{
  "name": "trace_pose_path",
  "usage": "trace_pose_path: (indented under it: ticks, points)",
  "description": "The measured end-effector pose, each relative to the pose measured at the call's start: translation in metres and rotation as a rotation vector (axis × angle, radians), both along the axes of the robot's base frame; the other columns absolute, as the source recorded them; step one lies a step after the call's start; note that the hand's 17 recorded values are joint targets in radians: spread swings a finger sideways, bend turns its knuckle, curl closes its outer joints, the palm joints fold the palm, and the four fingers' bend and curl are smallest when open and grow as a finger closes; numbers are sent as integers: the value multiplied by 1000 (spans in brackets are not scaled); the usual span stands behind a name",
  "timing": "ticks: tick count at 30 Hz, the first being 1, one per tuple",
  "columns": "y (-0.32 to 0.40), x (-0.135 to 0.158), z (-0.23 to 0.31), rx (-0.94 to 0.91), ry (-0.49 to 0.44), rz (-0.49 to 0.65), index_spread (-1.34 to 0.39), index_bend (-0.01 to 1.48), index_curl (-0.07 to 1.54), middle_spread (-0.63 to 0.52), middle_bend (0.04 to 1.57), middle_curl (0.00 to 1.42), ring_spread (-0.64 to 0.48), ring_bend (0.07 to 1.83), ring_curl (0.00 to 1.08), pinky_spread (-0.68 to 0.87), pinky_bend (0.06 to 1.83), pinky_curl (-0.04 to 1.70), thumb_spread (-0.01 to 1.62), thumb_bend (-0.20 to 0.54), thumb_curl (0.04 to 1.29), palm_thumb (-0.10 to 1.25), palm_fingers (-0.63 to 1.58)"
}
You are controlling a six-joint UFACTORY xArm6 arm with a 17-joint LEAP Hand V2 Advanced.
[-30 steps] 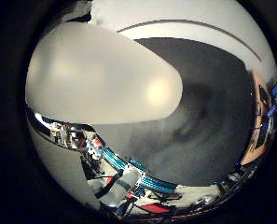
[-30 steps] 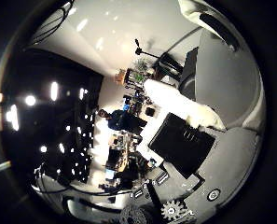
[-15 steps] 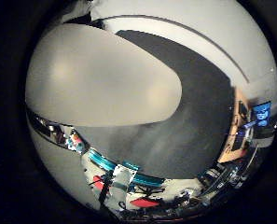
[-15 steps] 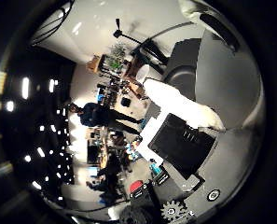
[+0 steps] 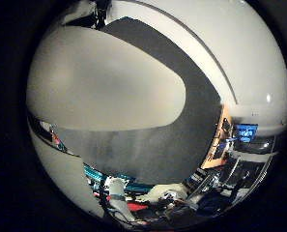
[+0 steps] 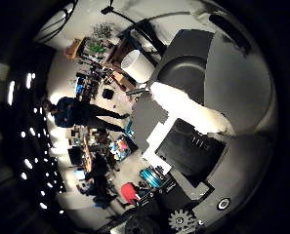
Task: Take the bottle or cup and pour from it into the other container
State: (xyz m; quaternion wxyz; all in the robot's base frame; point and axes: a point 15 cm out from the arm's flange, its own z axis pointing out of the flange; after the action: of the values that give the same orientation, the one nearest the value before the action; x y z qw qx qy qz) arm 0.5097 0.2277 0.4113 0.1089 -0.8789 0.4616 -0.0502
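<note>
Hand clamped round a pale smooth container, filling the palm view, tilted over dark surface; white cup well apart.

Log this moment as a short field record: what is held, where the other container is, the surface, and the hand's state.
held object: large smooth white rounded container, filling much of the little finger side view, so close to the palm
other container: white cylindrical cup, standing beside the dark table edge
surface: dark grey tabletop
hand: white and black right hand, parts showing in the thumb side view; finger curl cannot be told
pouring: no liquid visible
</note>
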Motion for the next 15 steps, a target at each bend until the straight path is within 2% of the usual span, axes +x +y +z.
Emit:
trace_pose_path:
  ticks: [15]
  points:
    - [43, 22, 1, -409, -288, 212, -561, 396, 1152, -336, 899, 1104, -269, 1226, 750, -329, 1156, 807, 655, -30, 694, 905, 1065]
